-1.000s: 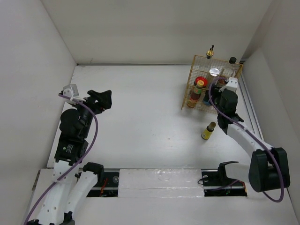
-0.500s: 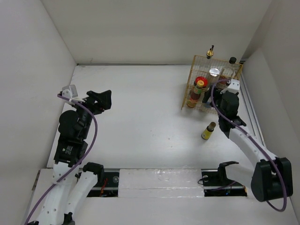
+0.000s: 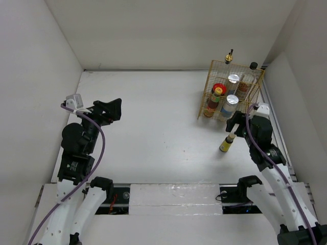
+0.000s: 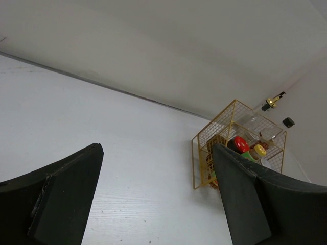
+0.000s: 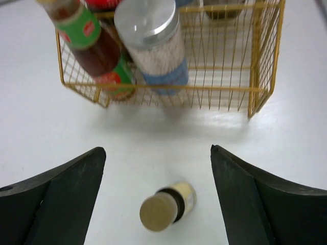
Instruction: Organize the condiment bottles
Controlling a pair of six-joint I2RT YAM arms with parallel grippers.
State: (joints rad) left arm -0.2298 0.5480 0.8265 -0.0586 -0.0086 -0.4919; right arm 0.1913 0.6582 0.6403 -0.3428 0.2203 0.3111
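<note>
The gold wire basket stands at the back right. It holds two silver-lidded blue-labelled jars, a red-lidded jar, a yellow-capped bottle, a black-capped bottle and a gold-capped bottle. A small yellow-labelled bottle stands on the table in front of the basket. My right gripper is open and empty above and just behind it. In the right wrist view the small bottle sits between the open fingers, with the basket and a silver-lidded jar beyond. My left gripper is open and empty at the left.
White walls close in the table on the left, back and right. The basket shows far off in the left wrist view, past my open left gripper. A rail runs along the right edge beside the right arm.
My right gripper has pulled back out of the basket toward the near side, uncovering a silver-lidded jar in the basket's front. The left arm has barely moved.
</note>
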